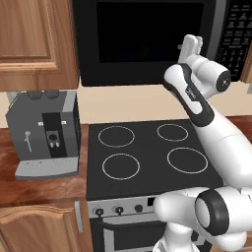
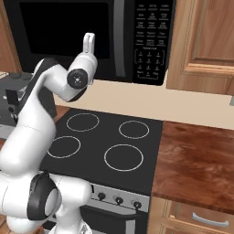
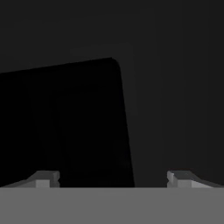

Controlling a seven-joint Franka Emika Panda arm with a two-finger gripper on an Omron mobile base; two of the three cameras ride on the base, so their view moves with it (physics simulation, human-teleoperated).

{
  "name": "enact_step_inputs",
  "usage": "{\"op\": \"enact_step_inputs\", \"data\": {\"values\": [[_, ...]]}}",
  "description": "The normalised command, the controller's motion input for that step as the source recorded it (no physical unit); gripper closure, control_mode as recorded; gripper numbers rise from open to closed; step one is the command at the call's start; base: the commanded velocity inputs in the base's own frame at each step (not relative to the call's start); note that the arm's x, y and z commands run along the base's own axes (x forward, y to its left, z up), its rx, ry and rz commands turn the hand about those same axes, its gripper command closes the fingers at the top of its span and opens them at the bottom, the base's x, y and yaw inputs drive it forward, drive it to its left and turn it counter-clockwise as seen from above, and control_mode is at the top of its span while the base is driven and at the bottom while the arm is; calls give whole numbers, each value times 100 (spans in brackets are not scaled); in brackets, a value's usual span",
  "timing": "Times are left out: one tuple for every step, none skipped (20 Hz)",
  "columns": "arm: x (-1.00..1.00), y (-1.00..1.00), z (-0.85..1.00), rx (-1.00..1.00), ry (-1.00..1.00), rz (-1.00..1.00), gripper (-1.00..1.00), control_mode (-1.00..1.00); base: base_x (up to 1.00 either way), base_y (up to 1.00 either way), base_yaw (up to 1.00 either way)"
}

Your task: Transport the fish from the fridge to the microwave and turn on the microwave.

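Four white burner rings mark the black stove top [image 1: 147, 152] in the left base view, with a grey coffee machine [image 1: 44, 138] on the wooden surface [image 1: 29, 184] to its left; above hangs the microwave [image 1: 157, 39], a wide black box whose long axis runs left to right, door shut and facing the robot, keypad [image 1: 238, 34] at its right end. The white arm reaches up so the gripper [image 1: 191, 47] stands in front of the door's right edge. From the right base view, the gripper [image 2: 89, 42] points up at the dark glass, just left of the door handle strip [image 2: 119, 39]. Through the hand view, the fingers [image 3: 46, 179] are spread wide apart, nothing between them, facing the door window's rounded corner [image 3: 114, 63].
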Motion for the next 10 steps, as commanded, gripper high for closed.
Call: {"op": "enact_step_inputs", "data": {"values": [[-23,0,0,-2,0,0,-100,-100,0,0,0],[-27,-1,0,-1,0,0,-100,-100,0,0,0],[-30,-5,0,0,0,0,-100,-100,0,0,0],[-34,-6,1,0,0,0,-100,-100,0,0,0],[-41,-10,1,0,0,0,-100,-100,0,0,0],[-48,-13,7,0,0,3,-100,-100,0,0,0],[-48,-12,6,0,0,3,-100,-100,0,0,0],[-55,-12,7,0,0,4,-100,-100,0,0,0],[-56,-11,6,0,0,4,-100,-100,0,0,0],[-59,-9,4,0,0,4,-100,-100,0,0,0]]}}
